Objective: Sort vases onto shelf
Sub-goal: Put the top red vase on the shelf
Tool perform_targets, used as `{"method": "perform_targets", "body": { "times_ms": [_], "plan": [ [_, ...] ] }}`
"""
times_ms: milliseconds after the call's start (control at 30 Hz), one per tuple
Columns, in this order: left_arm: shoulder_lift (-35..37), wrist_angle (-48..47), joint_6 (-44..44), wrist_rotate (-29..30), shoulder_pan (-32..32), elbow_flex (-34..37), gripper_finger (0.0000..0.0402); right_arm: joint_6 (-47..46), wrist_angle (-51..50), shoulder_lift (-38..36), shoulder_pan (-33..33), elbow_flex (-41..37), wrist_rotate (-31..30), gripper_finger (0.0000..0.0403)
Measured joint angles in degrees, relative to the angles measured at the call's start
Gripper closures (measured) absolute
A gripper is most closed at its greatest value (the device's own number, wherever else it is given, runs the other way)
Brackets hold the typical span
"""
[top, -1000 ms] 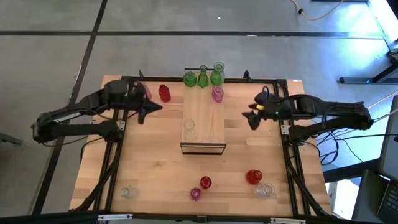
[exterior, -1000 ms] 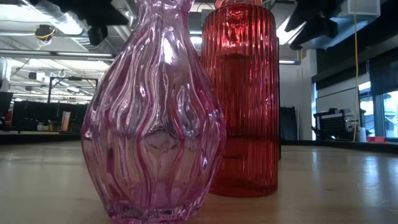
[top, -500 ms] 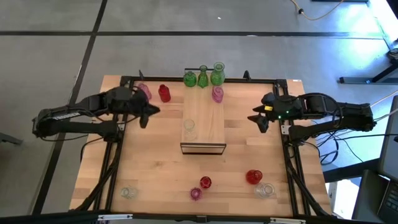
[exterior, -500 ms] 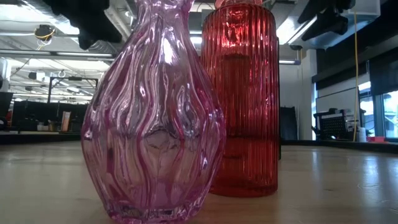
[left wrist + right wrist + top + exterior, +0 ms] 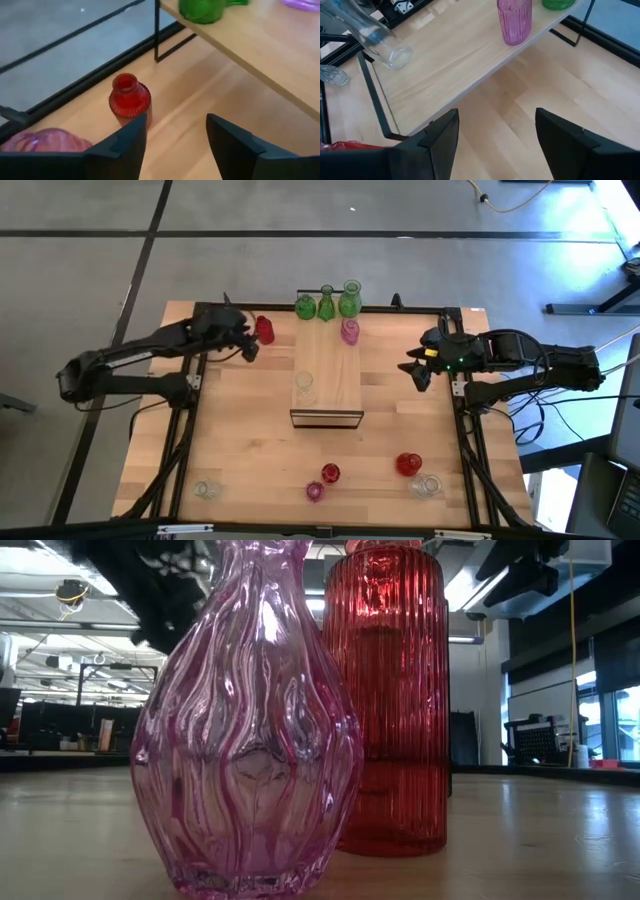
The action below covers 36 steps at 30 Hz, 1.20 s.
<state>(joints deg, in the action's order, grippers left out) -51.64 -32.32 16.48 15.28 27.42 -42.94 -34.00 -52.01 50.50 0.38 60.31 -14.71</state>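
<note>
the wooden table (image 5: 250, 440) is pale plank, framed by a dark metal rail, standing on a grey floor (image 5: 90, 270) crossed by dark seams. the shelf (image 5: 325, 375) lies along the table's middle, its dark-framed end toward the near edge. on the shelf's far end stand three green vases (image 5: 326, 304) in a row, with a pink ribbed vase (image 5: 349, 331) just in front of them; a clear vase (image 5: 304, 388) stands nearer the framed end. the left gripper (image 5: 248, 346) is over the far left of the table, fingers parted and holding nothing, close beside a red vase (image 5: 264, 329) on the tabletop; a pink vase (image 5: 45, 140) sits just by it there. the right gripper (image 5: 412, 370) hovers to the right of the shelf, fingers spread wide, empty. along the near edge stand a clear vase at left (image 5: 206, 489), a small red vase (image 5: 330, 473) and small pink vase (image 5: 315, 491) together at centre, and a larger red vase (image 5: 407, 464) beside another clear one (image 5: 428, 485) at right. the low view shows an open workshop hall with ceiling strip lights (image 5: 100, 575) behind.
</note>
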Motion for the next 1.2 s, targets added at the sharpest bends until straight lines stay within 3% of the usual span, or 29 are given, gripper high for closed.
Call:
{"method": "perform_targets", "body": {
  "times_ms": [267, 433, 1033, 1200],
  "plan": [
    [-12.1, 12.2, -0.4, -2.7, 7.9, 0.0, 0.0201, -0.2, 0.0, 0.0, 0.0, 0.0, -0.1, 0.0162],
    [-17.0, 13.2, 1.4, -2.7, 11.8, 0.0, 0.0201, -0.5, 0.0, 0.0, 0.0, 0.0, 0.5, 0.0162],
    [-26.9, 20.3, 4.4, -4.8, 14.9, 0.0, 0.0201, -1.7, 0.0, 0.0, 0.0, 0.0, 1.4, 0.0162],
    [-27.1, 20.2, 4.4, -5.4, 14.8, 0.0, 0.0230, -1.8, 0.1, 0.0, 0.0, 0.0, 1.8, 0.0162]
  ]
}}
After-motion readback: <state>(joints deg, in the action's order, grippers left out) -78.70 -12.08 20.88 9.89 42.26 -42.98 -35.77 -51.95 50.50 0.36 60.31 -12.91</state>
